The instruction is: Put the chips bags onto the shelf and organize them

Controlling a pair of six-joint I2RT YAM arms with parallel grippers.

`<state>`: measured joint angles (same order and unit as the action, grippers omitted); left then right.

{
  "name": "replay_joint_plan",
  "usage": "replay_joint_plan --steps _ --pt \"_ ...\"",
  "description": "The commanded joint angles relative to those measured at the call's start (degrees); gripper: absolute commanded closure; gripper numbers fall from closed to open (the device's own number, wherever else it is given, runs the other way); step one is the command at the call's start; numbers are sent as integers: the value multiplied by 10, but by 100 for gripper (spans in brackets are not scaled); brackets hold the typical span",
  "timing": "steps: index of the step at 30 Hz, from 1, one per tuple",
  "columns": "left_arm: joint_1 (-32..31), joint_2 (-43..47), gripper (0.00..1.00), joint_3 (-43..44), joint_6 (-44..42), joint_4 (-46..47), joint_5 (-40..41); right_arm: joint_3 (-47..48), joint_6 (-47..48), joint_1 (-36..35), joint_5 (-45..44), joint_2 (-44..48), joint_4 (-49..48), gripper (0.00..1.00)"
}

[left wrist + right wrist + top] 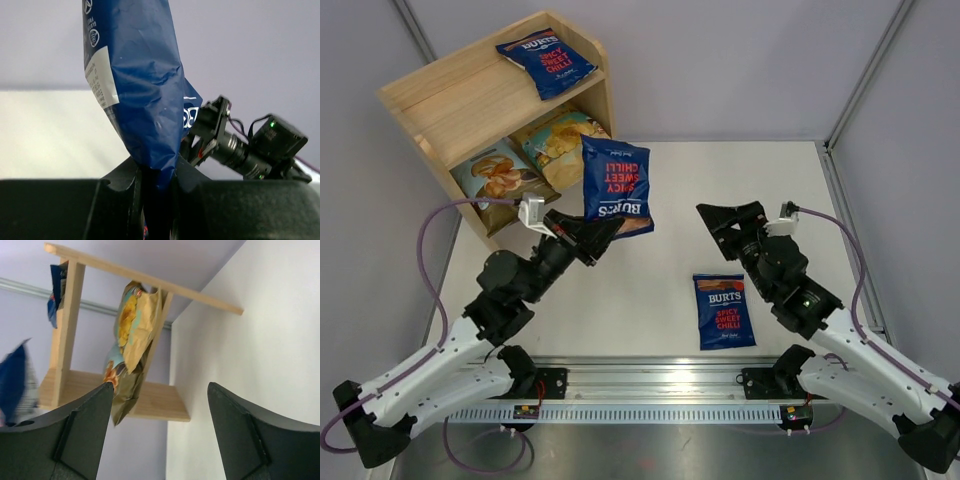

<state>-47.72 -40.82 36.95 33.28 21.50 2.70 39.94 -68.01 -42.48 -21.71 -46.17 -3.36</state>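
Left claw point(605, 232), left of centre in the top view, is pinching the bottom edge of a dark blue Burts bag point(616, 185). That held bag stands upright above the claw, clear of the desk point(640, 300), with its print upside down. In the left wrist view the bag fills the upper middle of the frame, its lower end wedged between the two dark fingers at the bottom.

Right claw point(161, 390) is spread wide with nothing between its fingers - it hovers right of centre in the top view, pointing toward the upper left.

Shelf point(450, 100) sits in the upper left of the top view:
- Top tier - one Burts bag lying flat point(546, 62), near the right end.
- Lower tier - the Cassava Chips bag point(500, 180) on the left and the tan-yellow Chips bag point(560, 145) just to its right. The two are side by side and leaning (can't tell whether they touch).

A third Burts bag point(724, 310) lies flat on the desk, label up, at lower centre-right. It is just beside the right arm and well apart from the shelf.
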Motion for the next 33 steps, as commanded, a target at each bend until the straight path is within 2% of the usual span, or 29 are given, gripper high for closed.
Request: replay_joint_plan --steps 1,3,4,7,8,9,11,12,13,15,21,26,29,33 --pt "0 14 100 121 -51 -115 41 23 74 8 -74 29 84 16" --pt "1 11 97 173 -65 -179 97 23 86 12 -80 43 105 16" --pt "1 5 96 228 -69 -200 121 22 90 12 -85 49 110 15" --pt "7 -35 95 325 -69 -297 222 22 99 13 -95 65 125 15" --pt "12 -66 96 394 -67 -346 243 23 99 13 -97 71 135 15" --pt "18 -82 96 426 -53 -373 280 22 101 13 -99 76 138 15" --pt "52 -115 96 516 -40 -430 286 22 101 13 -105 86 146 15" --pt "68 -144 96 545 -19 -448 272 22 101 13 -106 91 153 15" --pt "114 -163 96 568 -9 -475 255 22 101 13 -108 98 155 15" --pt "167 -215 96 634 28 -499 184 22 103 13 -109 105 166 15" --pt "328 -332 97 783 64 -556 55 43 122 14 -106 130 214 15" --pt "459 -379 97 800 137 -560 -60 41 128 14 -112 153 233 14" --pt "502 -400 97 792 165 -540 -102 38 133 14 -114 161 237 14" --pt "524 -416 95 775 195 -549 -100 38 136 14 -120 170 244 15"
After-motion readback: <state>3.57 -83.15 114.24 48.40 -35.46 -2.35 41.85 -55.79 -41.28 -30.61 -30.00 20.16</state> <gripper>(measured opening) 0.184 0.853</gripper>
